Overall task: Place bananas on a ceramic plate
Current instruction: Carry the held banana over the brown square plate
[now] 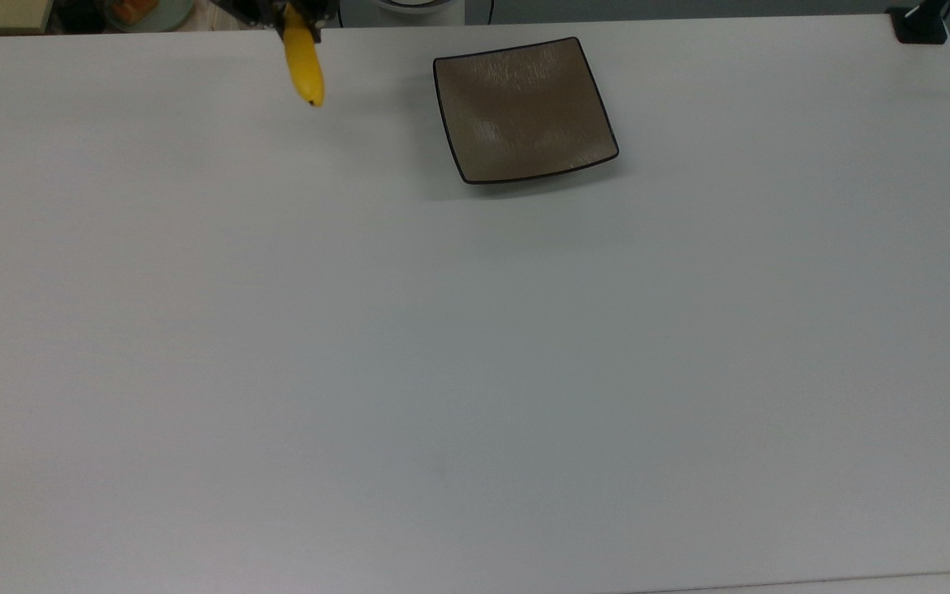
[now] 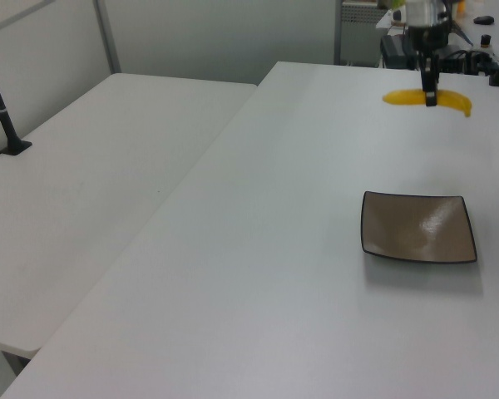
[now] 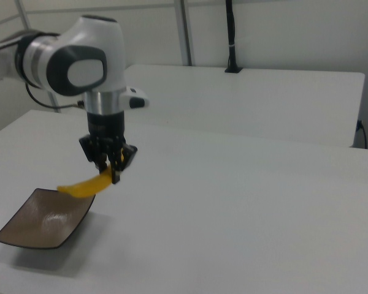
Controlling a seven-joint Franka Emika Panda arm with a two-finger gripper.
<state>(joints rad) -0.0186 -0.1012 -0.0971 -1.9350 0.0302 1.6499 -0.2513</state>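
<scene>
The white robot arm (image 3: 73, 61) reaches down over a broad white bench (image 1: 475, 346), its black two-finger claw (image 3: 109, 166) pinching a curved, bright yellow banana (image 3: 86, 185) near the middle of its length. The banana hangs clear of the bench surface, roughly level, with both ends sticking out past the fingers. In the left view the claw (image 2: 431, 94) comes straight down onto the banana (image 2: 427, 99), which shows high above the far part of the bench (image 2: 274, 274). In the top view the banana (image 1: 304, 64) points towards the lower edge of the picture, its small dark tip at the bottom, and the claw (image 1: 289, 10) grips it at the picture's upper edge.

The square, shallow, glossy brown-grey ceramic plate with a thin black rim (image 1: 524, 109) sits flat on the bench with nothing on it. In the top view it lies to the banana's right, with a strip of bare bench between them. In the left view the plate (image 2: 417, 228) is nearer the camera than the banana and well below it in the picture. In the right view the plate (image 3: 43, 219) lies at the lower left, and the banana's lower end appears over its far rim without touching it.
</scene>
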